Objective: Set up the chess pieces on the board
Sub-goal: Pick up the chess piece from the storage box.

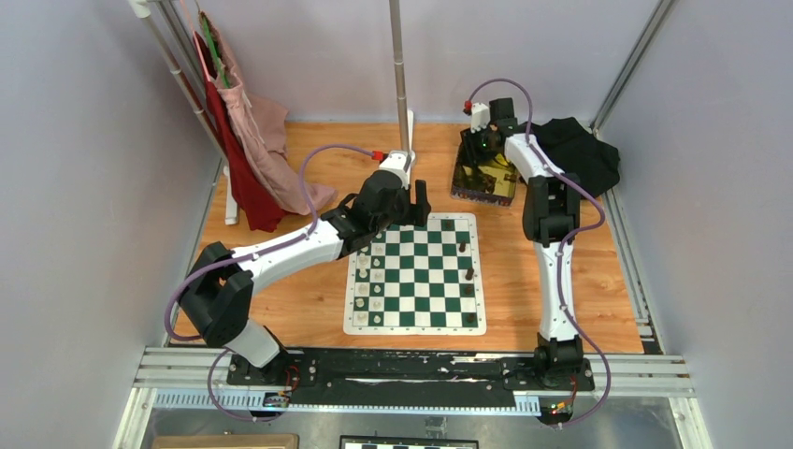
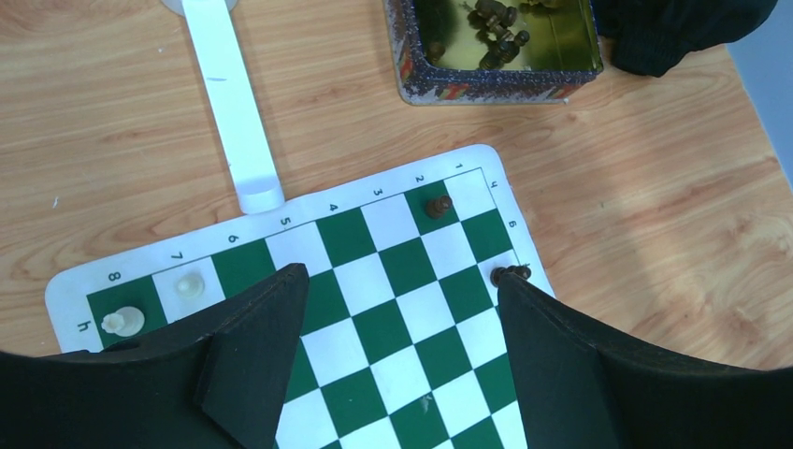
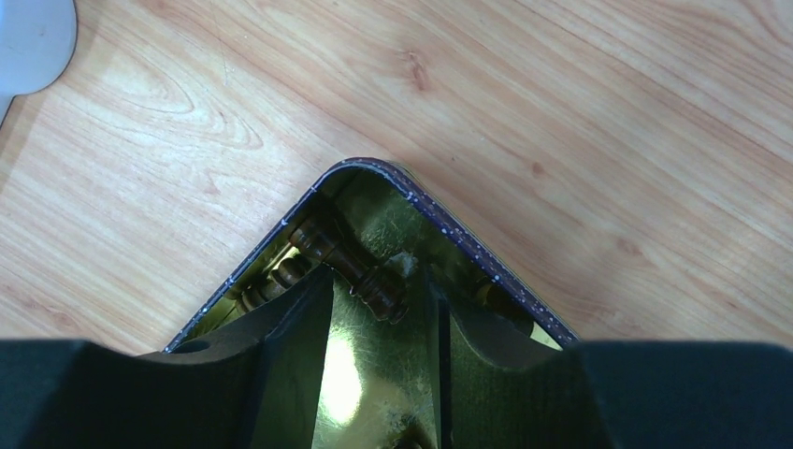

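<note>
1. Found heaped in the gold tin (image 1: 483, 178), upper right of the overhead frame: most of the dark chess pieces (image 2: 496, 23). A few already upright along the right column of the board (image 1: 415, 273), with one standing piece (image 2: 438, 204) on a green square. Cream pieces (image 1: 363, 281) lined down the left column.
2. Observed at the right gripper (image 3: 379, 299): lowered into a corner of the tin, jaws well apart, straddling the end of a lying piece (image 3: 360, 271). Nothing clamped.
3. Observed at the left gripper (image 2: 400, 281): poised over the board, jaws spread wide, empty.
4. Handling, judged: light, rigid, smooth turned bodies, likely to roll or slip. Best taken across the narrow stem. Will need righting before placement.
5. Legible on the board border: numerals 8, 7, 5, 4, 3, 2, 1 and a letter h at lower left. No brand readable on the tin.
</note>
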Robot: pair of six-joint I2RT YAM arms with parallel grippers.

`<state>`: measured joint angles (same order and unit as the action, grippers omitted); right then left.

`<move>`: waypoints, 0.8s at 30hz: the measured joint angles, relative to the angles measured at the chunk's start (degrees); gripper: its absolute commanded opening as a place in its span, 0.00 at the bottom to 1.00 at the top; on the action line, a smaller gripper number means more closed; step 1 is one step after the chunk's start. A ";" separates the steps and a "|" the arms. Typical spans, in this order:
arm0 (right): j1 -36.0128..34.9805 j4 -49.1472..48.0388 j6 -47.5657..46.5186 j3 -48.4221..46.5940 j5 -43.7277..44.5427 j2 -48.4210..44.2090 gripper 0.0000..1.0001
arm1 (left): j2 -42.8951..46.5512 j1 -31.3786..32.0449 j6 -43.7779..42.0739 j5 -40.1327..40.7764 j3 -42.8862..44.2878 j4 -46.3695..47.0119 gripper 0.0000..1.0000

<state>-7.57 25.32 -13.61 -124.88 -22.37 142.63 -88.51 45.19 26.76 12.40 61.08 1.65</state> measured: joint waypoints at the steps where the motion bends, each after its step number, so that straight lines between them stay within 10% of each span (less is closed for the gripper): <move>1: 0.02 0.00 -0.07 0.00 -0.24 0.13 0.44 | 0.00 0.00 -0.02 0.00 0.00 0.00 0.80; 24: 0.20 -1.27 -0.72 1.84 -1.66 -0.52 0.00 | 0.00 0.00 -0.04 -0.20 0.00 0.02 0.80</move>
<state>-7.38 24.05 -14.33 -123.04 -24.03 142.10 -88.51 45.19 26.72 12.21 61.08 1.67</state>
